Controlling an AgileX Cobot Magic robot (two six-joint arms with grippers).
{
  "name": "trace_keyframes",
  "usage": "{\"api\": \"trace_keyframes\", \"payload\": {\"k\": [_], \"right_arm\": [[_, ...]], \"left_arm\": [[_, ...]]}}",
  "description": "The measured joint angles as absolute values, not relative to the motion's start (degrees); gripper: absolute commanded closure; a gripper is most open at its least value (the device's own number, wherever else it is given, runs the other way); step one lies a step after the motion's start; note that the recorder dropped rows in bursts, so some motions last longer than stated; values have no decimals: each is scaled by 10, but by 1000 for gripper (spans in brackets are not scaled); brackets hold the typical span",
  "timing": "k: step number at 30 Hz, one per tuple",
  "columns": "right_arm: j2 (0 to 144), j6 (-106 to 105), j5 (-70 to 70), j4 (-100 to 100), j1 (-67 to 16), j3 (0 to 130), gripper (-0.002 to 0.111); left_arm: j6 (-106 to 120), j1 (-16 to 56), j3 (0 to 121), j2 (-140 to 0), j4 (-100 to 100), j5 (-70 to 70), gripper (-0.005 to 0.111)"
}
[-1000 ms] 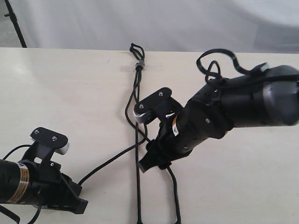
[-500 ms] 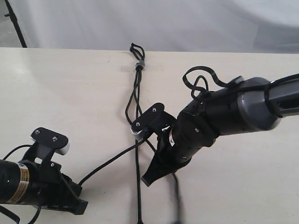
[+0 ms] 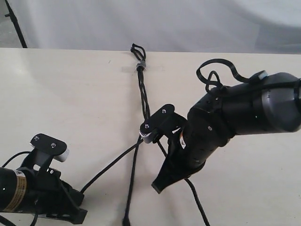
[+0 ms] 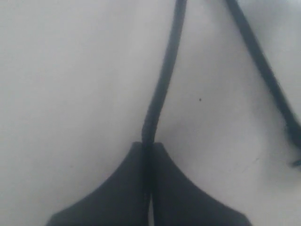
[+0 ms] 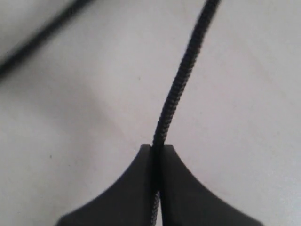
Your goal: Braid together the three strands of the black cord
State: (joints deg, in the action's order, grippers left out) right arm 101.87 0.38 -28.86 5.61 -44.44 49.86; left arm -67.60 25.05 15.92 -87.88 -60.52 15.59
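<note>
Pincer by pincer, nearest first: your left pincer (image 3: 79, 213), low in the near left corner of the exterior view, is clamped shut on the left strand (image 3: 110, 165), which leaves its closed jaws and climbs slantwise across the table (image 3: 56, 94) toward the middle. A yellowish label (image 3: 18, 192) wraps the left arm just behind it, but you cannot read its print. The middle strand (image 3: 132, 183) lies loose on the table between the two pincers, held by neither. Your right pincer (image 3: 158, 186), a little farther in, points down at the table and is closed on the right strand (image 5: 183, 75), pinched between its jaw tips. A small orange-and-white tag (image 3: 181, 135) on that arm is too small to read. Beyond both pincers the three strands gather into one tight, twisted line of the black cord (image 3: 143, 94), which runs away from you to the grey band (image 3: 140, 65). Short loops (image 3: 136, 48) lie just past the band, near the far edge of the table.
</note>
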Motion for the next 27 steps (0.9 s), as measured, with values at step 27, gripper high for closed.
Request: {"api": "trace_keyframes", "payload": {"k": [27], "right_arm": [[1034, 0, -212, 74, -444, 468, 108]], "left_arm": [[-655, 250, 156, -821, -636, 103, 107]]}}
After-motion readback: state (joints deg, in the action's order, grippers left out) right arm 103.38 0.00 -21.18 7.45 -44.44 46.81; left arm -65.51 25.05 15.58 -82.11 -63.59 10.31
